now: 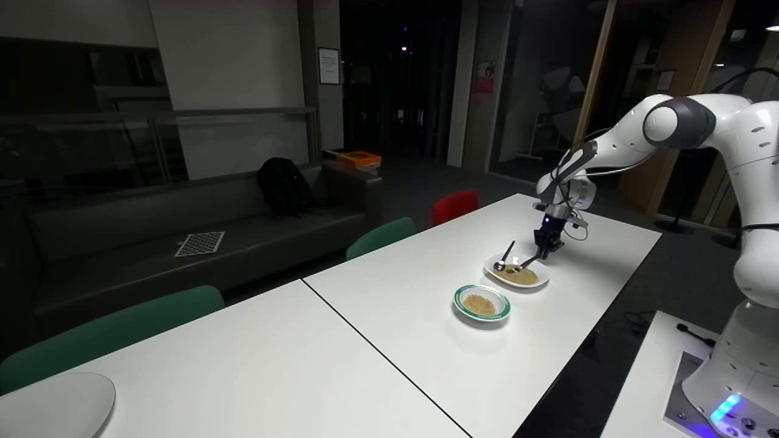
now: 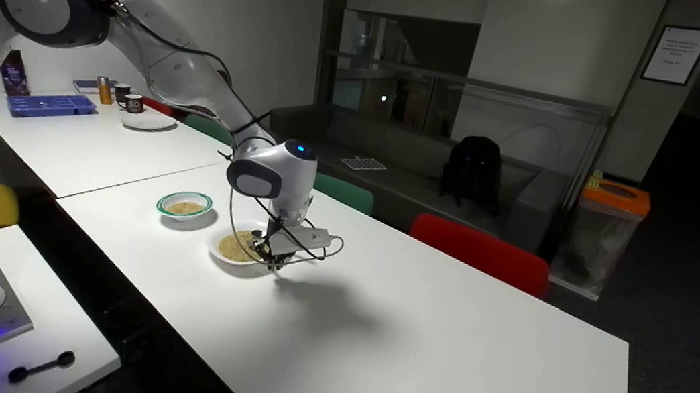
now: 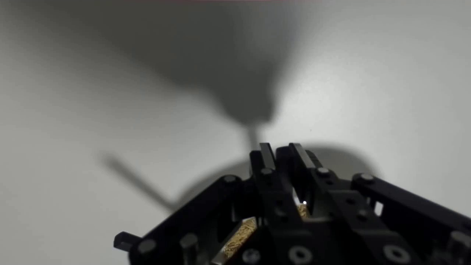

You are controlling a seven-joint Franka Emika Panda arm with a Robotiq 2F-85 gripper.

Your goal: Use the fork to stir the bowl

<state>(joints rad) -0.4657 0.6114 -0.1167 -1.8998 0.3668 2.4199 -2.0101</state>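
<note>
White table [image 1: 389, 286], fork [image 1: 527, 263] (partly hidden), held in fingers [image 3: 268, 156]

Gripper [image 1: 543, 251] has the dark fork [image 1: 529, 261] by its handle, tilted, head in the tan filling [image 1: 518, 276] of a white dish [image 1: 543, 274]. Spoon [image 1: 499, 266]'s in there too. Green-rimmed bowl [image 1: 482, 317] sits just beside, and there's a black backpack [image 1: 283, 184] on the sofa [image 1: 286, 243], lol.
</note>
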